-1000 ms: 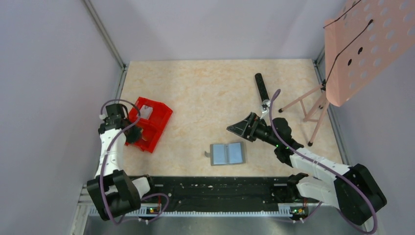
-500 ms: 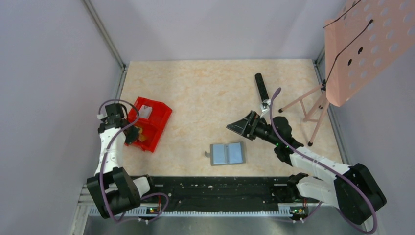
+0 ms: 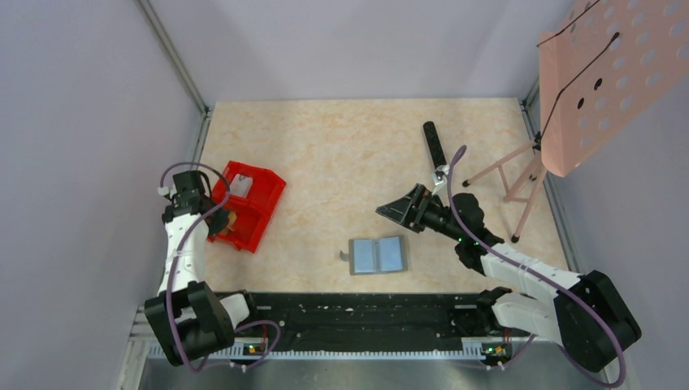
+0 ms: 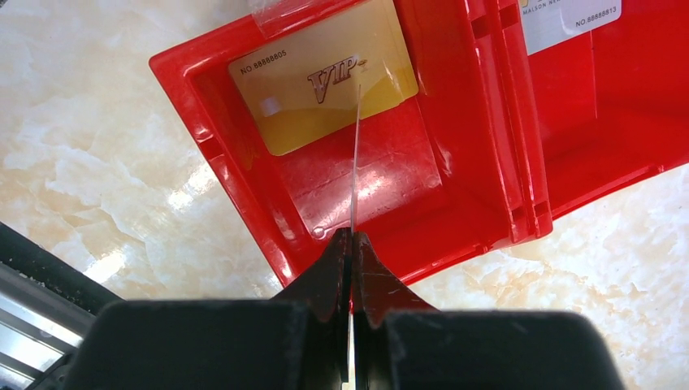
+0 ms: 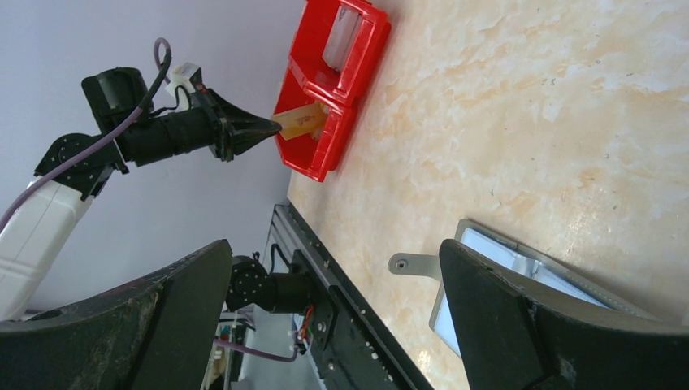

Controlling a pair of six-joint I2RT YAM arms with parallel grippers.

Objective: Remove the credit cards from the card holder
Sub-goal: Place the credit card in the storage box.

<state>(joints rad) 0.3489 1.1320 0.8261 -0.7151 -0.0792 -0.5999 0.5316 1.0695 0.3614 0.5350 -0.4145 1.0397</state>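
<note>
From above, the left pincer (image 3: pixel 226 221) sat at the near compartment of the red two-compartment bin (image 3: pixel 268 199). The right pincer (image 3: pixel 396 210) hung over the bench (image 3: pixel 325 146) with its fingers spread wide. The card holder (image 3: pixel 378 254) lay open and flat on the bench, near that right pincer on the side toward the arm bases and not touching it. A black microphone (image 3: pixel 435 145) lay on the pincer's far side. In the left wrist view, the left pincer (image 4: pixel 352 237) was clamped on a card (image 4: pixel 357 154) seen edge-on as a thin line. Beyond its tips a gold VIP card (image 4: pixel 325 81) lay in one compartment of the bin (image 4: pixel 487 122) and a white card (image 4: pixel 569 16) in the neighbouring one. In the right wrist view, the right pincer (image 5: pixel 335 253) stood wide apart, with the card holder (image 5: pixel 497 248) on the bench partly hidden behind one finger. The left pincer (image 5: pixel 275 126) showed far ahead at the bin (image 5: pixel 341 138).
</note>
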